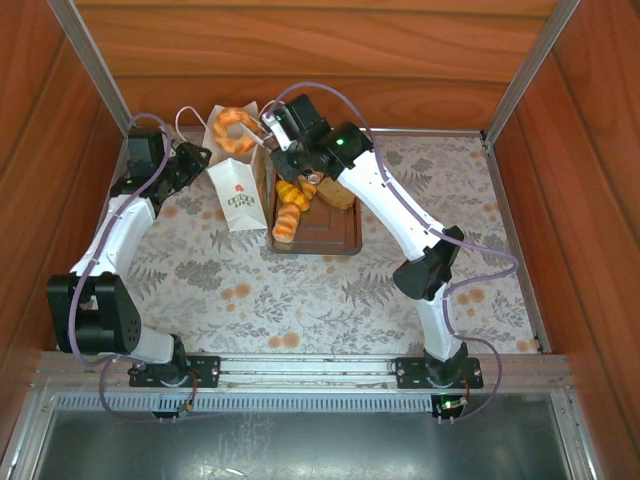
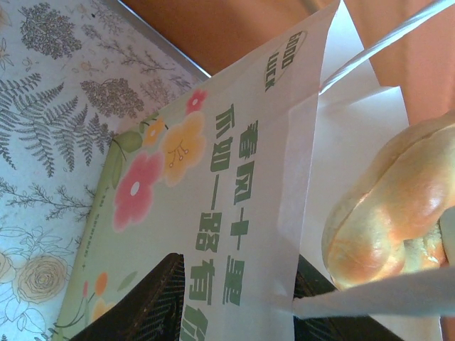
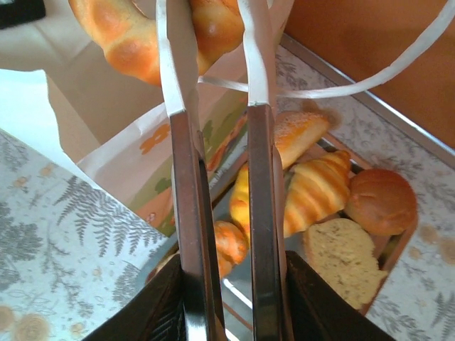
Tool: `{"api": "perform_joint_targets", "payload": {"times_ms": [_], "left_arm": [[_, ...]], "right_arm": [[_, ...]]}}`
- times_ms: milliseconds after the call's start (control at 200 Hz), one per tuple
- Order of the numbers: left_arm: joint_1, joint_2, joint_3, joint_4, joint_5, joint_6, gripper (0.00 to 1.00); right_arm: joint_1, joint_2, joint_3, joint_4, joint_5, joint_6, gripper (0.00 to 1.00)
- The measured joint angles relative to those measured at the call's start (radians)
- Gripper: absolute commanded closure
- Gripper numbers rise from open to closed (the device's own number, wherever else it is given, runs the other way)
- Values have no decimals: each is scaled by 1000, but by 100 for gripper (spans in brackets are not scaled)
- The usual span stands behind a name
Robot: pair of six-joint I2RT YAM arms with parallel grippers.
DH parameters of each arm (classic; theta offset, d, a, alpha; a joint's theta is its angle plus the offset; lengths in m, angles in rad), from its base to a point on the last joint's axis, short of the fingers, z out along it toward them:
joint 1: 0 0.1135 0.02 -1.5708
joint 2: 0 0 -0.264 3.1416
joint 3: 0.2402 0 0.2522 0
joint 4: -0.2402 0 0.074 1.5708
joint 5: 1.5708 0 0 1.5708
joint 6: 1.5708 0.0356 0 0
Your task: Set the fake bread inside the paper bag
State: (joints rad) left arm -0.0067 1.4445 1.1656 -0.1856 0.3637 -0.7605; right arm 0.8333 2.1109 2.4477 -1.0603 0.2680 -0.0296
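The white paper bag (image 1: pixel 238 192) stands upright left of the tray, its mouth open. My left gripper (image 1: pixel 198 158) is part open around the bag's side wall (image 2: pixel 234 234), which runs between its dark fingers (image 2: pixel 146 305). My right gripper (image 3: pixel 231 284) is shut on thin metal tongs (image 3: pixel 259 177). The tongs' tips pinch a golden ring doughnut (image 1: pixel 236 128) over the bag's mouth; it also shows as the doughnut (image 3: pixel 128 35) and the doughnut (image 2: pixel 398 213). More fake bread lies on the tray: a croissant (image 3: pixel 316 188), a round brown bun (image 3: pixel 382 201), a tan slice (image 3: pixel 345 259), a sugared roll (image 3: pixel 298 131).
The brown rectangular tray (image 1: pixel 340 235) sits mid-table right of the bag. The bag's white loop handles (image 3: pixel 370 74) hang near the tongs. Wooden walls and a metal frame (image 1: pixel 520 80) close in the back and sides. The floral tablecloth (image 1: pixel 300 290) lies bare toward the front.
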Motion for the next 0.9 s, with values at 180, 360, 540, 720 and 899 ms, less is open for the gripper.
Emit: {"api": "perform_joint_targets", "payload": {"times_ms": [180, 360, 540, 720, 899], "left_arm": [[0, -2, 0, 0, 1, 0, 59], [0, -2, 0, 0, 9, 0, 58], [0, -2, 0, -1, 17, -2, 54], [0, -5, 0, -2, 28, -4, 42], [0, -25, 0, -2, 29, -5, 32]], "right_arm": [[11, 0, 3, -10, 48, -29, 61], [11, 1, 5, -19, 52, -40, 57], [11, 4, 14, -27, 39, -36, 55], [11, 4, 36, -27, 10, -21, 55], [11, 0, 42, -12, -38, -2, 55]]}}
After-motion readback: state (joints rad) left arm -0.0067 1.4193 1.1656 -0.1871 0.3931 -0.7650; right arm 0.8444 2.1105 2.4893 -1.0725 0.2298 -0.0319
